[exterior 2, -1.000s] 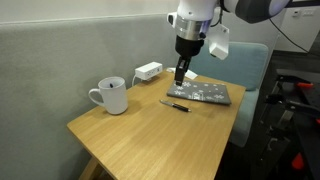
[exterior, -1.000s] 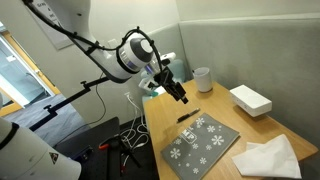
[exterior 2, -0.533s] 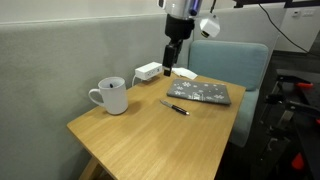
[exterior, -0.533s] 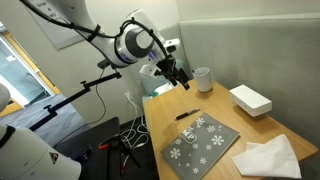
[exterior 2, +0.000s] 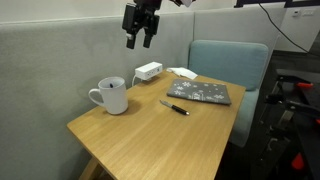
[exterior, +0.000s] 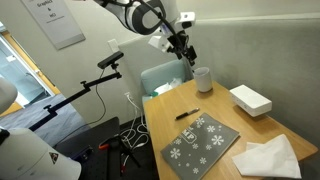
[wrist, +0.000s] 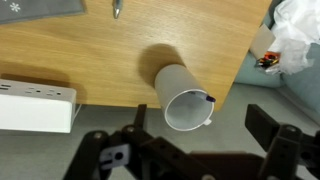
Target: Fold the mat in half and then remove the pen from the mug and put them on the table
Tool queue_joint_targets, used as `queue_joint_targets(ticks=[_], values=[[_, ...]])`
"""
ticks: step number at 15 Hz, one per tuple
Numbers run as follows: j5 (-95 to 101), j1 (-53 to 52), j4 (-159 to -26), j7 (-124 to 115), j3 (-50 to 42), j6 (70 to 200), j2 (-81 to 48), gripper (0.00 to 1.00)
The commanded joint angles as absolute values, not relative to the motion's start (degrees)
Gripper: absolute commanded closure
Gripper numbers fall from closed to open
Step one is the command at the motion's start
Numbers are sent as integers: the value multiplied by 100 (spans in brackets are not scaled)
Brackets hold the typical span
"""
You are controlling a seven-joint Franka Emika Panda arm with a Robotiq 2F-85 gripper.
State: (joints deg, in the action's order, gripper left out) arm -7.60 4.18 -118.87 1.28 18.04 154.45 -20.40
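A white mug (exterior: 203, 78) stands upright near the table's back edge; it shows in both exterior views (exterior 2: 112, 96) and from above in the wrist view (wrist: 183, 95). A small dark thing (wrist: 209, 99) sits at its rim. A black pen (exterior: 187, 114) lies on the wood between mug and mat, also in the other exterior view (exterior 2: 175, 106). The grey snowflake mat (exterior: 200, 143) lies on the table (exterior 2: 205, 93). My gripper (exterior: 180, 45) (exterior 2: 138, 40) is open and empty, high above the mug, its fingers (wrist: 205, 135) framing the mug's mouth from above.
A white power strip (exterior 2: 149, 71) lies behind the mug (wrist: 35, 105). A white box (exterior: 250, 99) and crumpled white cloth (exterior: 268, 157) sit on the table. A blue chair (exterior 2: 228, 62) stands at the table's end. The table edge (wrist: 235, 70) runs close to the mug.
The gripper has risen from just above the pen and mat and moved over toward the mug. The pen has turned slightly; the mat and mug have not moved.
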Motion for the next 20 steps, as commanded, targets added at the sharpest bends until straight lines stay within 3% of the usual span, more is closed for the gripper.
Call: queue_joint_targets(ticks=[1,7,14,20], values=[[-1119,147,-11011,126,1481,14589,-2360,0],[-1103,-51,-11174,201,1247,14658,-2261,0],[-1981,-207,-10836,-1312,912,14409,-2514,0],[-2176,-424,-9944,-2749,631,13251,-3104,0]])
